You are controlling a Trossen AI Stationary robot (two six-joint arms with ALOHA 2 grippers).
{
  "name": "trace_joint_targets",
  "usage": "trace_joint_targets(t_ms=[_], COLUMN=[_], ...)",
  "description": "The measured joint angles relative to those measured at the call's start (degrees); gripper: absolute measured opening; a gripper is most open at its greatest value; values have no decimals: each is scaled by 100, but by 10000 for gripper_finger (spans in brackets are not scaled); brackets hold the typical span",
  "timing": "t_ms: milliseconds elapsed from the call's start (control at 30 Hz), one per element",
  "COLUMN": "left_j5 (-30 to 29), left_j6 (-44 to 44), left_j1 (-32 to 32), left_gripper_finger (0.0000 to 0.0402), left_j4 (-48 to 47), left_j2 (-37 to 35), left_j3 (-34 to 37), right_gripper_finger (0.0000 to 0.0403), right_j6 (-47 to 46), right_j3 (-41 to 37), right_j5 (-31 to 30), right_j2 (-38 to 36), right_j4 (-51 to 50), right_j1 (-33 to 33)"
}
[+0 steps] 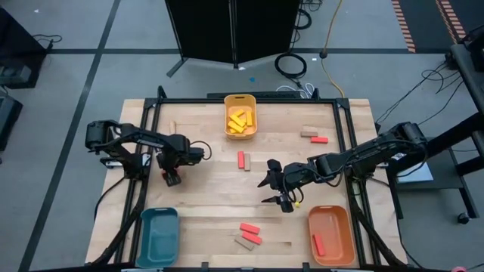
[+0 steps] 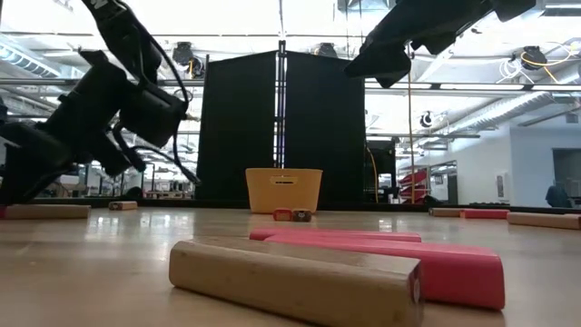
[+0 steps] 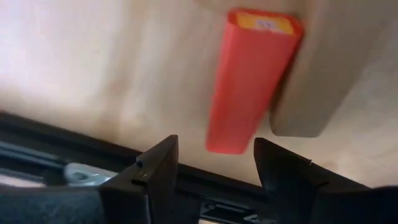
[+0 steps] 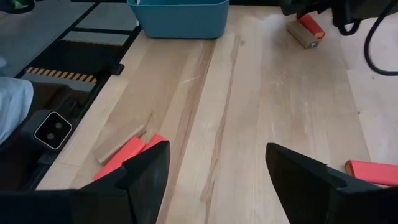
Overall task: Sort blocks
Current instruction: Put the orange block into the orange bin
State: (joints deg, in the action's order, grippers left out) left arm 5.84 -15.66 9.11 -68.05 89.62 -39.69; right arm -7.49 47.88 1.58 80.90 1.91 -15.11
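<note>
My left gripper (image 3: pixel 214 163) is open and hovers over the table's left part (image 1: pixel 172 178). Its fingers point down at a red block (image 3: pixel 252 81) that lies flat beside a tan block (image 3: pixel 323 74); it touches neither. The right wrist view shows this pair (image 4: pixel 305 28) under that gripper. My right gripper (image 4: pixel 217 171) is open and empty, held above bare wood right of the table's middle (image 1: pixel 280 195). Yellow blocks (image 1: pixel 240 121) lie in the yellow tray (image 1: pixel 240 100). One red block (image 1: pixel 319 242) lies in the orange tray (image 1: pixel 330 217). Other red and tan blocks lie flat on the table.
The teal tray (image 1: pixel 159 234) stands at the near left corner. Loose blocks: a red and tan pair at mid-table (image 1: pixel 243 159), another pair far right (image 1: pixel 313 136), and a red and tan cluster near the near edge (image 1: pixel 249 235) (image 2: pixel 295 282). A black rail frames the table.
</note>
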Motion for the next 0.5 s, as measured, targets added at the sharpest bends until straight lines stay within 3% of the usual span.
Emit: trace_joint_targets(t_ms=[500], left_j5=[55], left_j6=[-51], left_j1=[-105], left_gripper_finger=[207], left_j4=[419], left_j2=[0], left_j3=[247], right_gripper_finger=[253], right_j6=[-72], right_j3=[0], right_j5=[-4], right_j2=[0], right_j4=[0], right_j1=[2])
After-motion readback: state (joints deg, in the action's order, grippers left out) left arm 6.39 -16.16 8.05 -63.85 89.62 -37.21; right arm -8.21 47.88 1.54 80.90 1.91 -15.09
